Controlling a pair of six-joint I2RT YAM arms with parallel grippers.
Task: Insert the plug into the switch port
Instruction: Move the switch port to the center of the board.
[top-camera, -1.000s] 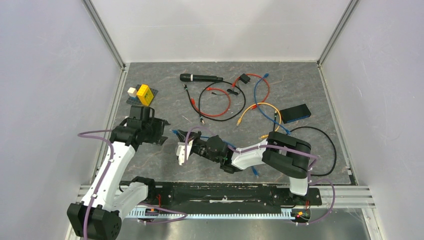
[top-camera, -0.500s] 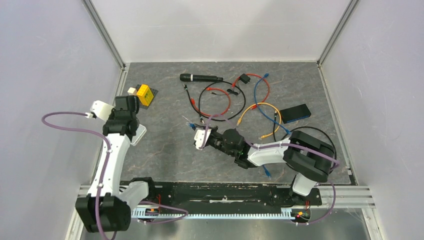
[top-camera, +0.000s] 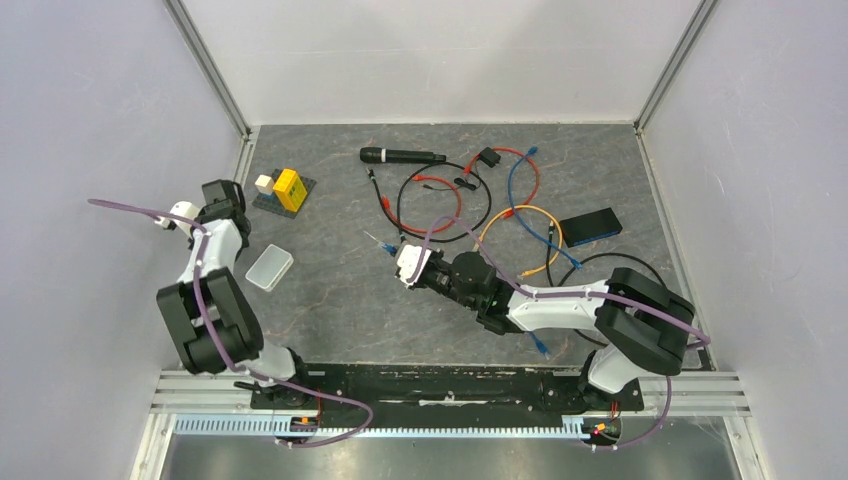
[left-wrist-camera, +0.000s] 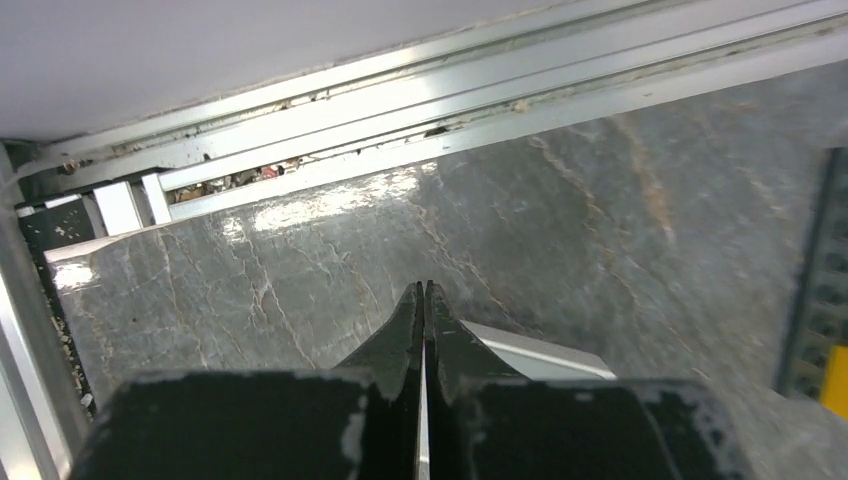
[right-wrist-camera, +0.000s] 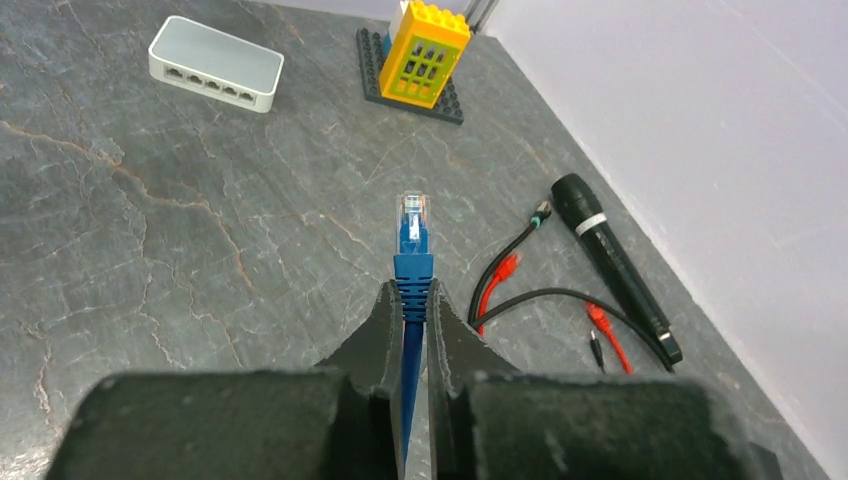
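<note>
The pale grey-white switch (top-camera: 268, 267) lies flat on the table's left side, nothing touching it. In the right wrist view its row of ports (right-wrist-camera: 205, 84) runs along the long edge of the switch (right-wrist-camera: 215, 62) facing me. My right gripper (top-camera: 395, 255) (right-wrist-camera: 408, 290) is shut on the blue cable's boot. The clear plug (right-wrist-camera: 411, 215) sticks out ahead of the fingers, well short of the switch. My left gripper (top-camera: 224, 196) (left-wrist-camera: 422, 290) is shut on nothing, up by the left wall. One switch corner (left-wrist-camera: 540, 350) shows behind its fingers.
A yellow brick block (top-camera: 288, 188) (right-wrist-camera: 430, 55) stands on a dark plate behind the switch. A black microphone (top-camera: 400, 155) (right-wrist-camera: 615, 265), a tangle of red, black, orange and blue cables (top-camera: 470, 200) and a flat dark box (top-camera: 588, 225) lie at the back right. Aluminium rails (left-wrist-camera: 400, 100) line the left wall.
My left arm has pulled back from over the switch to the left wall and its jaws have shut. My right arm has carried the plug to the right and farther back.
</note>
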